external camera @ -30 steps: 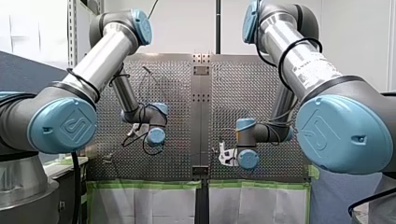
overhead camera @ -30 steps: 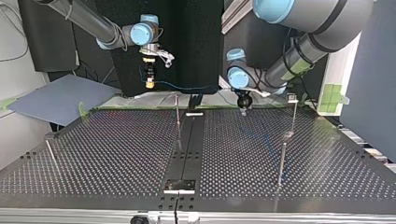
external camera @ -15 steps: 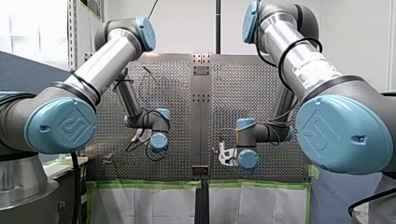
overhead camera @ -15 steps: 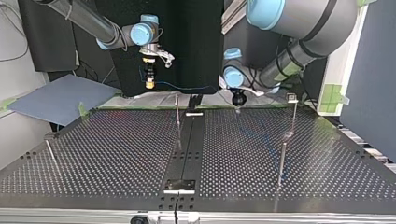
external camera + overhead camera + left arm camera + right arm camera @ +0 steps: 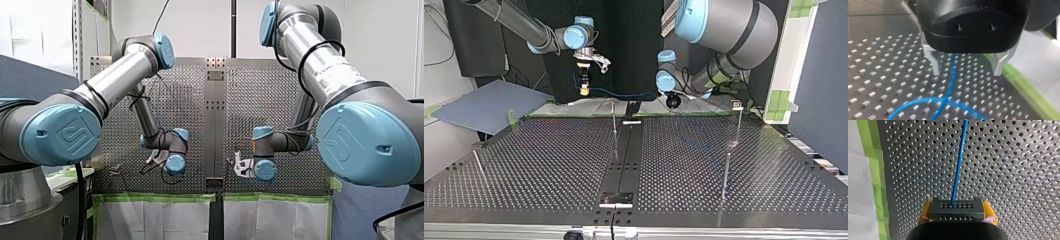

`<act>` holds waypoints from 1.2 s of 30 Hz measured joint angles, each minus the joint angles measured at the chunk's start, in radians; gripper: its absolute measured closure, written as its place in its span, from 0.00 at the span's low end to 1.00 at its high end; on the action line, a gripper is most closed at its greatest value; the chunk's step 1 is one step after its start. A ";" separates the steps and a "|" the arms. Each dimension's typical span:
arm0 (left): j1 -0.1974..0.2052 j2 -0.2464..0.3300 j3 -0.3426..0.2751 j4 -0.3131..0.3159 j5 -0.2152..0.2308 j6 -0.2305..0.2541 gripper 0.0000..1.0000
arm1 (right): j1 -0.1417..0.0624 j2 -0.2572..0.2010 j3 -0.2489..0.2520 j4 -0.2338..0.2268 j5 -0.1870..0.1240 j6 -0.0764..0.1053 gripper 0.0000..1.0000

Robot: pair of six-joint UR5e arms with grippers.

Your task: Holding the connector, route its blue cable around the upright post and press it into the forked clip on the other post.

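Note:
In the right wrist view my right gripper [image 5: 958,216] is shut on a black connector [image 5: 957,209] between yellow pads [image 5: 990,213]. Its blue cable [image 5: 959,162] runs straight ahead over the perforated table. The top view shows that gripper [image 5: 584,86] raised at the back left, with the cable [image 5: 624,94] stretching across to my left gripper [image 5: 672,102]. In the left wrist view my left gripper [image 5: 967,67] is open, its metal fingers [image 5: 934,63] astride the cable [image 5: 953,75], which loops on the table below. An upright post [image 5: 614,125] stands mid-table. A post with a forked clip [image 5: 737,105] stands at the right.
Another thin post [image 5: 725,172] rises at the top view's right and a leaning one [image 5: 478,164] at its left. A dark rail [image 5: 624,160] runs down the table's middle. Green tape [image 5: 875,177] lines the table's edge, and a blue-grey sheet [image 5: 489,105] lies beyond it.
My left arm has swung toward the middle, leftward and up in the top view, rightward and down in the front view. My right arm and the connector have stayed still.

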 joint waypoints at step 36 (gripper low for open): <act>-0.069 -0.044 0.010 0.094 0.314 -0.309 0.00 | -0.020 0.002 -0.006 0.027 0.006 -0.037 0.92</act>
